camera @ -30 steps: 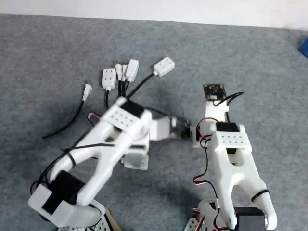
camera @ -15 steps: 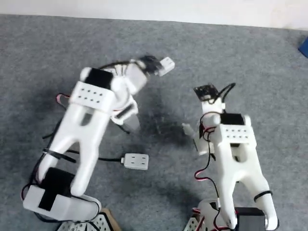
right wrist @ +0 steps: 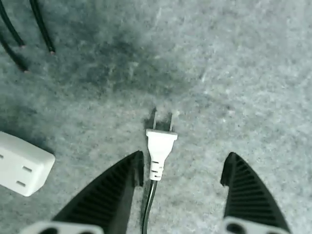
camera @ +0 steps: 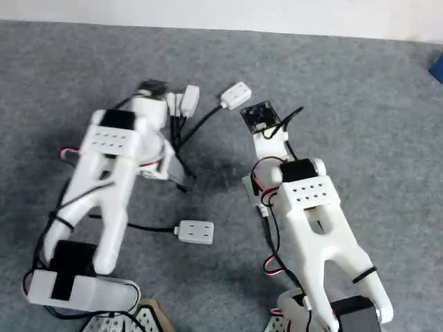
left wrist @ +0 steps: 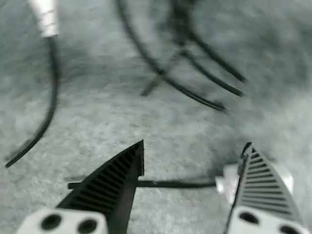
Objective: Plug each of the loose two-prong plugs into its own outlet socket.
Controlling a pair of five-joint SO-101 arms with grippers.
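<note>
A grey, felt-like table [camera: 387, 138] is seen from above, with two white robot arms reaching away from its near edge. The left arm [camera: 111, 159] stretches to a cluster of black cords [camera: 181, 128], beside a white outlet block [camera: 236, 95]. The right arm [camera: 311, 207] leans toward the middle of the table. Between the arms, nearer their bases, a white outlet socket [camera: 194, 232] lies flat on its own cord.

In the right wrist view, the right gripper [right wrist: 184, 155] is spread wide and grips nothing. A white two-prong plug [right wrist: 160, 141] lies on the table in the gap between the black fingers, just beside one of them, with its prongs pointing away from the gripper. A white socket block [right wrist: 22, 168] lies near the plug but apart from it.

In the left wrist view, the left gripper [left wrist: 194, 146] is also wide open and empty. A thin black cord [left wrist: 175, 184] crosses the gap between its fingers and ends in a small white piece [left wrist: 225, 183] right against one finger. That piece is too blurred to tell whether it is a plug. Another white cord end [left wrist: 45, 17] lies well beyond the fingers.
</note>
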